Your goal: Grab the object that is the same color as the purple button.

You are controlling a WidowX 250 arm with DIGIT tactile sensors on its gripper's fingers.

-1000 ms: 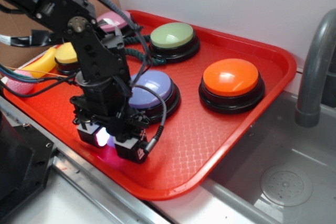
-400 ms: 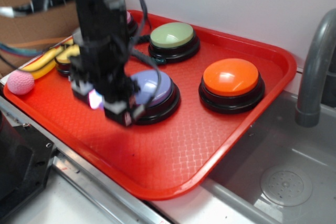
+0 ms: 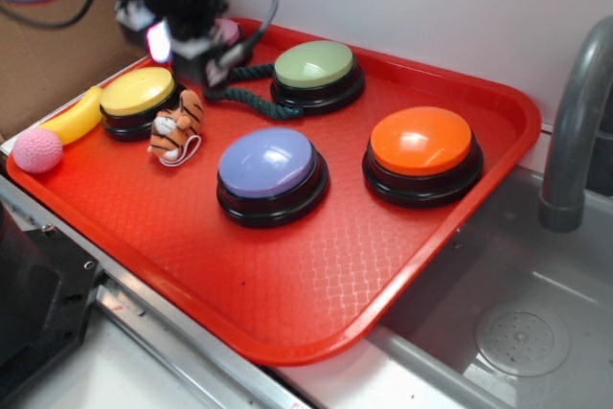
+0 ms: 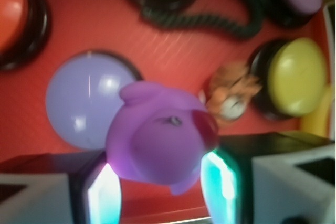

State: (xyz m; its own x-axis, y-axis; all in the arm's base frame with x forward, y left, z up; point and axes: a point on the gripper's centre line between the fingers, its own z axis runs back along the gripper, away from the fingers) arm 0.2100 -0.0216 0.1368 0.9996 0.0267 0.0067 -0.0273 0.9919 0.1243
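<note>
the claw (image 4: pixel 160 182) is gripping the purple duck (image 4: pixel 160 140) between its two fingers, hanging above the red tray (image 3: pixel 316 265) and the purple button (image 3: pixel 267 164).

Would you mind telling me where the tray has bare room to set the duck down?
The widest bare patch of the red tray lies along its near edge, in front of the purple button and orange button. The back-left corner is crowded.

Exterior view bright, even; soft glare on glossy red plastic tray (image 3: pixel 316 275). Wrist view blurred throughout; lit gripper (image 4: pixel 160 187) pads glow cyan at 6 o'clock.
</note>
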